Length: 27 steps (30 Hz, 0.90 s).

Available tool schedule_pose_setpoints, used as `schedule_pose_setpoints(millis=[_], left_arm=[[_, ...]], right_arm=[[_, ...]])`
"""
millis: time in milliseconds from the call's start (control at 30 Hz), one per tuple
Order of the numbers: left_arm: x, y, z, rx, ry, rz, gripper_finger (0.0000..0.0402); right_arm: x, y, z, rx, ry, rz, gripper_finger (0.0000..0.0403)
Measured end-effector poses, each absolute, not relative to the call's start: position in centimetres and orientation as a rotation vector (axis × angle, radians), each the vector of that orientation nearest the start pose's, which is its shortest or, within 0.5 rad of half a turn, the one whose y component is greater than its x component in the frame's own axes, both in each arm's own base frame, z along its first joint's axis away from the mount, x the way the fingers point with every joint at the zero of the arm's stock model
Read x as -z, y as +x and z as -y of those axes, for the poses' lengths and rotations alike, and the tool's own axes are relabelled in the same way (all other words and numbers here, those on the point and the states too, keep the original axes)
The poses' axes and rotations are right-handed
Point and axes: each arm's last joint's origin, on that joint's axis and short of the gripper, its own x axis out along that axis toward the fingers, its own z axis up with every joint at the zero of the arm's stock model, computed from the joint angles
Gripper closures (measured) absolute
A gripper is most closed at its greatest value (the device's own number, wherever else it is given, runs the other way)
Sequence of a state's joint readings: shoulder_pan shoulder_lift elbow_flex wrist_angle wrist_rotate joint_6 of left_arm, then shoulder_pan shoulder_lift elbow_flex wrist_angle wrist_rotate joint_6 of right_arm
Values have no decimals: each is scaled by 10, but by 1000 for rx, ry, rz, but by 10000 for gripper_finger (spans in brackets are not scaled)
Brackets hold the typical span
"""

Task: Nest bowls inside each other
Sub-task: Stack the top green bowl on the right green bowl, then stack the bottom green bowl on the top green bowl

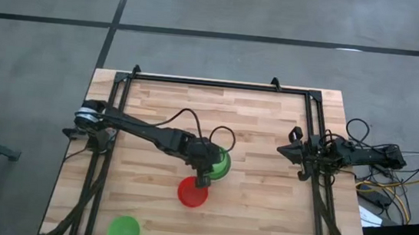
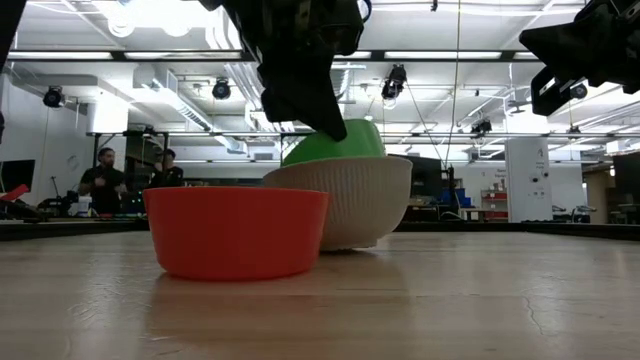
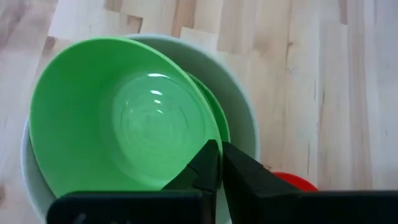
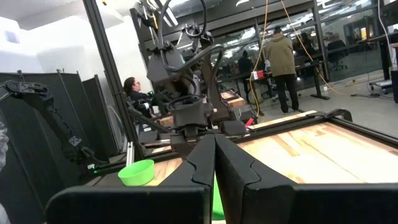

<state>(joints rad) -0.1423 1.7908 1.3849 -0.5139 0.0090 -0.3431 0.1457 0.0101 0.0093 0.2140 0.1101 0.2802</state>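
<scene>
Left gripper (image 1: 203, 180) positioned near the middle of the wooden tabletop (image 1: 270, 131), fingers (image 3: 205, 165) nearly together, pinching the rim of a bright green round plastic bowl (image 3: 124, 118). That bowl tilted, resting inside the larger pale grey-white ribbed plastic bowl (image 2: 345, 205); a second green bowl's rim (image 3: 214, 112) visible beneath it in the left wrist view, also within the grey-white bowl. Stack located at the tabletop's middle.

Red round plastic bowl (image 1: 192, 192) upright on the wood, just beside the stack on the side toward the front edge; whether touching the grey-white bowl, cannot tell.

Third green plastic bowl (image 1: 123, 231) standing alone near the front-left corner of the tabletop, well apart from the others.

Right gripper (image 1: 291, 150) held off at the right edge of the tabletop, raised above the surface, fingers (image 4: 205, 165) pressed fully together, nothing between them.

People (image 2: 105, 180) seen in the room beyond the table.
</scene>
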Motion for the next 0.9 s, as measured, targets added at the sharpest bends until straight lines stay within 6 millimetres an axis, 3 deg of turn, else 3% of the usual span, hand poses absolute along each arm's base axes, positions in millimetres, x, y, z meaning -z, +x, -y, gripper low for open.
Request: schedule_pose_setpoints(millis=[900], left_arm=[[-251,380,54,-15,-268,-893,291]], right_arm=[[-186,95,-11,-65,306,205,394]])
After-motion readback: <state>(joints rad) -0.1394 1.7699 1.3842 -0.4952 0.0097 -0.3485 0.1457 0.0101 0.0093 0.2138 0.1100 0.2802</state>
